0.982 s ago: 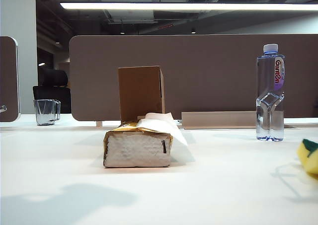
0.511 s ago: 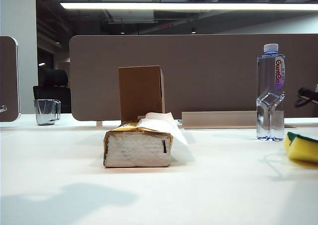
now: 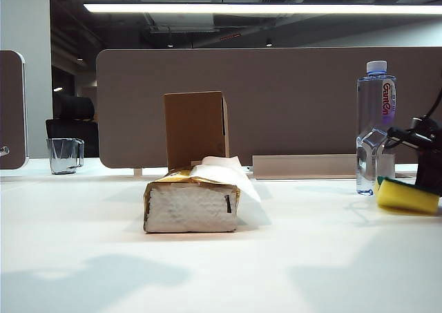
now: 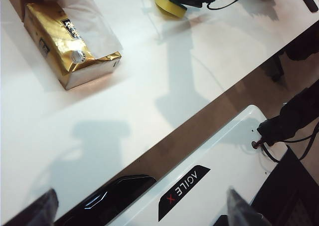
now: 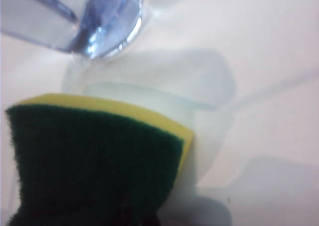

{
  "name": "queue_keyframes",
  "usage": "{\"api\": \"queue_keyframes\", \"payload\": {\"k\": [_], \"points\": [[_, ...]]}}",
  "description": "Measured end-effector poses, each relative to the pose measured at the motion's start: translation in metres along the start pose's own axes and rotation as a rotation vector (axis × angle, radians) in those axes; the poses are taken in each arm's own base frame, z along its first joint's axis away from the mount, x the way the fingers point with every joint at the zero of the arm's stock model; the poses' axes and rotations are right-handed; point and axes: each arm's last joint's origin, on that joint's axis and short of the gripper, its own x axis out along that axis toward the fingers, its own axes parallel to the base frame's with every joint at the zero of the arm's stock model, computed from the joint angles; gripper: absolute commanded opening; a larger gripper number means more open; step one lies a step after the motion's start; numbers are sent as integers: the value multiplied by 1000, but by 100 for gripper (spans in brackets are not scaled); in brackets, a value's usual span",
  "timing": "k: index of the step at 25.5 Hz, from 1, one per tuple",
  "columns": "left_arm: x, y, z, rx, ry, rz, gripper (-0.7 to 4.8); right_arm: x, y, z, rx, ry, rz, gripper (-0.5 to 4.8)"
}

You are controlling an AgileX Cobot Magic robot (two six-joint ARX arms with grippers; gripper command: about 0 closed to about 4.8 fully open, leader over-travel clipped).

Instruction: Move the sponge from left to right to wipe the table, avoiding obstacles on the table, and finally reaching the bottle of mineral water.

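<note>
Slid leftward to just beside the bottle: sponge, clamped in right gripper. Probably nearly finished. Left gripper idle, agape.

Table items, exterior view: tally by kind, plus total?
Sponge: 1
Water bottle: 1
Tissue pack: 1
Cardboard box: 1
Glass mug: 1
Total: 5
</note>
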Motion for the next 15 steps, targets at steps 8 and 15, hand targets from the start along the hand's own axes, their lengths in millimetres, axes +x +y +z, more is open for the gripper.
{"api": "queue_keyframes", "payload": {"k": [8,15], "points": [[0,0,0,0,0,0,438,2,1,7,1,6,-11,-9],[0,0,-1,-5,5,-1,438,1,1,8,9,24,18,101]]}}
